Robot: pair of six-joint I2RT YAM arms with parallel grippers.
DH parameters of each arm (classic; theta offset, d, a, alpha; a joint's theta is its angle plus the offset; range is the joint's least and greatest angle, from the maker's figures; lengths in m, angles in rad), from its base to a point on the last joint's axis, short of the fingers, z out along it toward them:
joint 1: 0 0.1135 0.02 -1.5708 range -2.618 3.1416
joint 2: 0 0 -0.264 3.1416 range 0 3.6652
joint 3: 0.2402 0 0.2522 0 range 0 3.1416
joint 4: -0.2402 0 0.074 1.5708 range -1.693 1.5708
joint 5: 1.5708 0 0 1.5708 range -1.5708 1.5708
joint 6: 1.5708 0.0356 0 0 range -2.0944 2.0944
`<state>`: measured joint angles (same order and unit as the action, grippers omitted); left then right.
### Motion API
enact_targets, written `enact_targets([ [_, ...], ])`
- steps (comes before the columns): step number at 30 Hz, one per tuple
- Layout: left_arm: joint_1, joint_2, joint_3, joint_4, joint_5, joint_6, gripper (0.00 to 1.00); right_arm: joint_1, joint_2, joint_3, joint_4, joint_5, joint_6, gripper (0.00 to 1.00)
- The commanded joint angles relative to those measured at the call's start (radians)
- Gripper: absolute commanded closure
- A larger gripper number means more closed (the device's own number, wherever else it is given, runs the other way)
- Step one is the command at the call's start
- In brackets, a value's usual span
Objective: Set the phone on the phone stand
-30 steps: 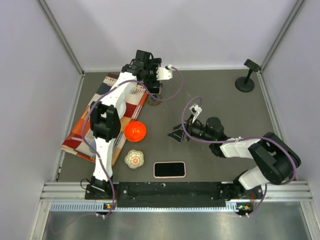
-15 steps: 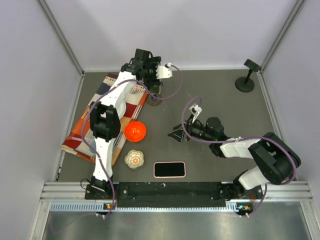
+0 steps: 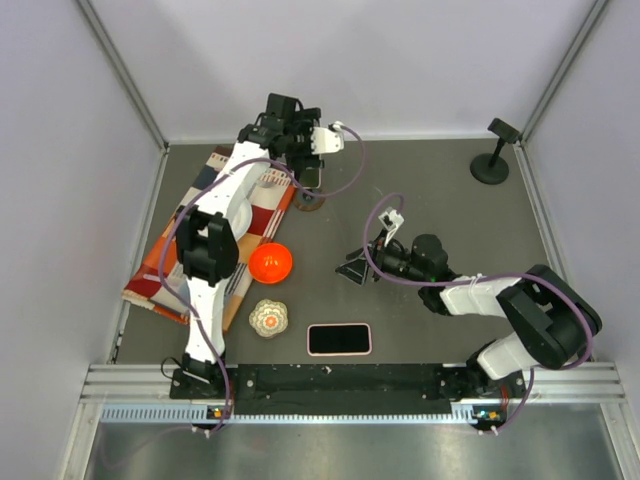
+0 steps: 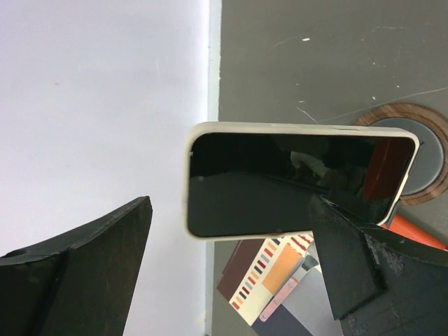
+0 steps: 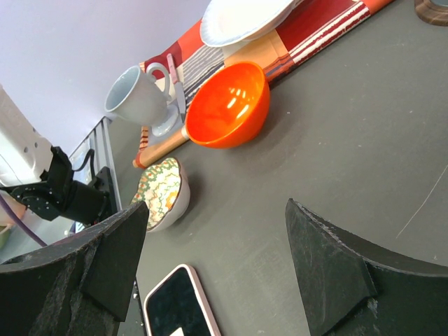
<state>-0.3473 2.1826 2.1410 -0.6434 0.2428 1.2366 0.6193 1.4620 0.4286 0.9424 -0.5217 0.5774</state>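
Observation:
A phone in a white case (image 4: 301,183) stands on its short edge on a phone stand with a round wooden base (image 4: 425,162) near the back wall; in the top view the phone (image 3: 309,177) sits over that base (image 3: 311,199). My left gripper (image 4: 231,210) is open just in front of it and grips nothing; its right finger overlaps the phone's lower corner in view. It shows in the top view too (image 3: 303,162). A second phone in a pink case (image 3: 339,339) lies flat near the front edge. My right gripper (image 3: 354,266) is open and empty, low over the table.
A striped mat (image 3: 215,225) at the left carries a white plate (image 5: 245,15) and a mug (image 5: 136,94). An orange bowl (image 3: 270,262) and a patterned bowl (image 3: 268,318) sit beside it. A black stand (image 3: 495,152) is at the back right.
My left gripper has risen slightly near the standing phone. The right arm and both phones have not moved.

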Motion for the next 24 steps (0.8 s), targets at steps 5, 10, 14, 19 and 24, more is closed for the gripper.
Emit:
enact_targets([
  [5, 0.007, -0.147, 0.007, 0.065, 0.053, -0.025, 0.01, -0.006, 0.004, 0.041, 0.053, -0.008, -0.002, 0.21],
  [10, -0.016, -0.225, -0.044, 0.126, 0.026, -0.145, 0.01, -0.007, 0.012, 0.045, 0.055, 0.003, 0.002, 0.21],
  [14, -0.057, -0.412, -0.215, 0.306, -0.063, -0.375, 0.02, -0.006, 0.021, 0.090, -0.010, 0.018, 0.009, 0.21],
  [19, -0.091, -0.619, -0.479, 0.404, -0.123, -0.755, 0.01, -0.006, -0.015, 0.139, -0.202, 0.121, 0.012, 0.21],
  [24, -0.093, -0.881, -0.772, 0.510, -0.172, -1.087, 0.01, -0.006, -0.100, 0.223, -0.508, 0.319, -0.008, 0.21],
])
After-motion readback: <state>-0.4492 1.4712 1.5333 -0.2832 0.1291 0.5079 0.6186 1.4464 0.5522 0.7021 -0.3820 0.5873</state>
